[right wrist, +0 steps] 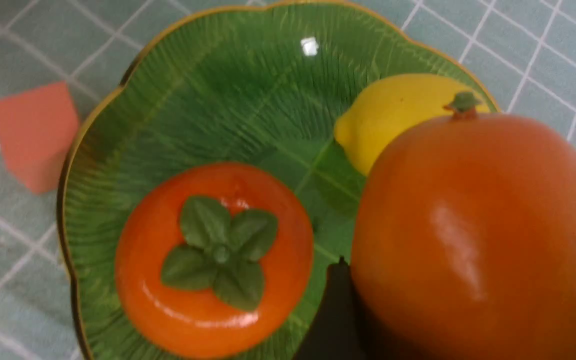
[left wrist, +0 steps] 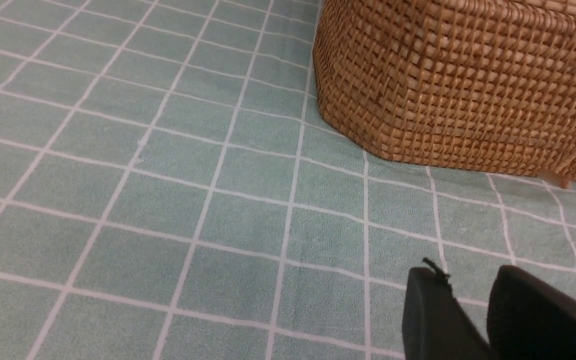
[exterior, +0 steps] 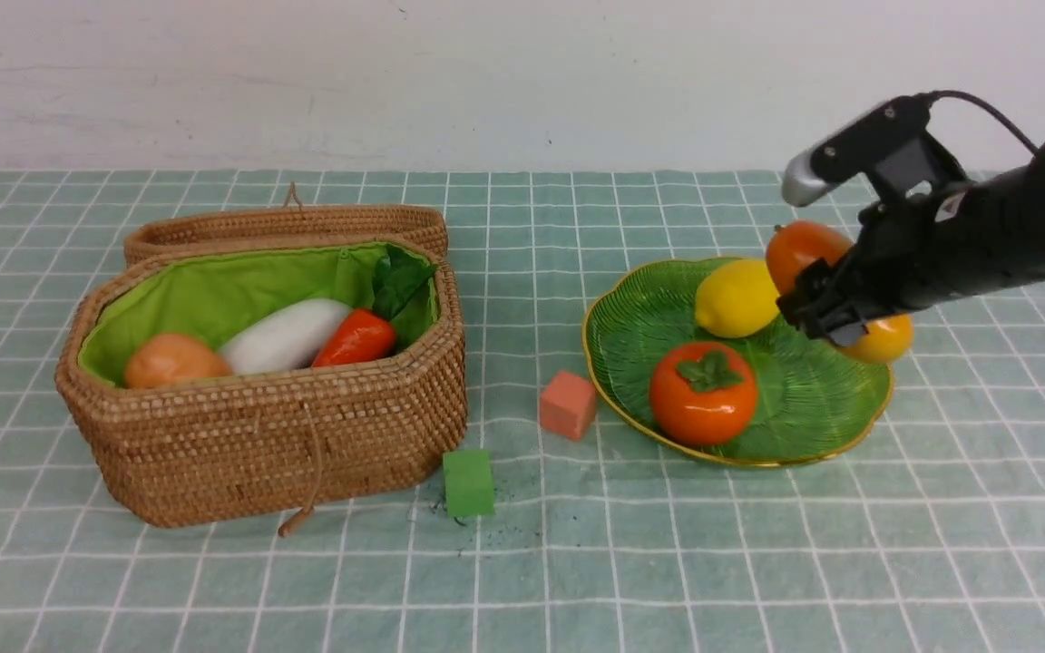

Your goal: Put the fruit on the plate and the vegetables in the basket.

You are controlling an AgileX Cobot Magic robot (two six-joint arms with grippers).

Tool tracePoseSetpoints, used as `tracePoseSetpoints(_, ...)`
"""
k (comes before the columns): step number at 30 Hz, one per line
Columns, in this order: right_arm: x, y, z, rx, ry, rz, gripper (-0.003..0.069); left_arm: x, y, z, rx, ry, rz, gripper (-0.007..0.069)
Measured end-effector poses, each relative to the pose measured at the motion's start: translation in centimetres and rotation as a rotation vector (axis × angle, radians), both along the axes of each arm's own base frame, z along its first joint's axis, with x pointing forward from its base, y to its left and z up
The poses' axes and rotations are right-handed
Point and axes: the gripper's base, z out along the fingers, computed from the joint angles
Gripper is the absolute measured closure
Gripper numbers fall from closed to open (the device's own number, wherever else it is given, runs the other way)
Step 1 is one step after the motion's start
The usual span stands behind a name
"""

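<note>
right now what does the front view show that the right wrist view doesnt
Only the front view shows the basket holding potato, white vegetable and carrot, plus the green cube and the right gripper from outside. Only the right wrist view shows the mango's green stem close up. Both show the plate, lemon, persimmon, salmon cube and held mango.

lemon [exterior: 737, 297] and persimmon [exterior: 703, 393] on green plate [exterior: 804, 408]; mango [exterior: 802, 252] above it; vegetables [exterior: 287, 337] in basket [exterior: 259, 444].
</note>
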Motion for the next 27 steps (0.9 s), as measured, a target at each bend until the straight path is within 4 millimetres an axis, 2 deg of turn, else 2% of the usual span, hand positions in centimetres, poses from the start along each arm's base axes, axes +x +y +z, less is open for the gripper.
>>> tracePoseSetpoints(3,0.6,0.1,-1.6,0.009,0.035,-0.011,0.0073,0.0,0.0,0.0,0.000,0.000,0.000,0.0449)
tracePoseSetpoints(4,1.0,0.2,-3.1,0.022,0.078,-0.027,0.0073,0.0,0.0,0.0,0.000,0.000,0.000,0.0449)
tracePoseSetpoints(7,1.3,0.4,-4.8,0.059,0.134,-0.068,0.0069,0.0,0.0,0.0,0.000,0.000,0.000,0.0449)
tracePoseSetpoints(8,1.3,0.4,-4.8,0.062,0.135,-0.071,0.0064,0.0,0.0,0.0,0.000,0.000,0.000,0.0449)
tracePoseSetpoints(9,1.4,0.4,-5.0,0.082,0.151,-0.094,0.0025,0.0,0.0,0.0,0.000,0.000,0.000,0.0449)
tracePoseSetpoints(11,1.3,0.4,-4.8,0.101,0.153,-0.113,-0.0010,0.0,0.0,0.0,0.000,0.000,0.000,0.0449)
tracePoseSetpoints(13,1.2,0.4,-4.4,0.113,0.151,-0.122,-0.0021,0.0,0.0,0.0,0.000,0.000,0.000,0.0449)
tracePoseSetpoints(15,0.4,0.3,-2.6,0.126,0.139,-0.120,-0.0013,0.0,0.0,0.0,0.000,0.000,0.000,0.0449)
tracePoseSetpoints(17,0.1,0.2,-1.9,0.128,0.137,-0.116,-0.0001,0.0,0.0,0.0,0.000,0.000,0.000,0.0449)
tracePoseSetpoints(18,-0.4,0.0,-0.8,0.132,0.124,-0.113,0.0013,0.0,0.0,0.0,0.000,0.000,0.000,0.0449)
tracePoseSetpoints(19,-1.5,-0.5,1.3,0.133,0.109,-0.109,0.0054,0.0,0.0,0.0,0.000,0.000,0.000,0.0449)
tracePoseSetpoints(21,-2.7,-1.3,3.2,0.134,0.100,-0.112,0.0095,0.0,0.0,0.0,0.000,0.000,0.000,0.0449)
tracePoseSetpoints(22,-3.6,-1.8,4.3,0.134,0.108,-0.112,0.0129,0.0,0.0,0.0,0.000,0.000,0.000,0.0449)
tracePoseSetpoints(23,-5.2,-2.6,6.4,0.138,0.098,-0.114,0.0174,0.0,0.0,0.0,0.000,0.000,0.000,0.0449)
tracePoseSetpoints(24,-5.7,-2.8,6.9,0.139,0.100,-0.116,0.0190,0.0,0.0,0.0,0.000,0.000,0.000,0.0449)
tracePoseSetpoints(25,-8.5,-4.0,9.2,0.141,0.122,-0.126,0.0278,0.0,0.0,0.0,0.000,0.000,0.000,0.0449)
tracePoseSetpoints(26,-9.0,-4.1,9.8,0.144,0.114,-0.126,0.0278,0.0,0.0,0.0,0.000,0.000,0.000,0.0449)
tracePoseSetpoints(27,-10.1,-4.4,10.3,0.141,0.136,-0.129,0.0325,0.0,0.0,0.0,0.000,0.000,0.000,0.0449)
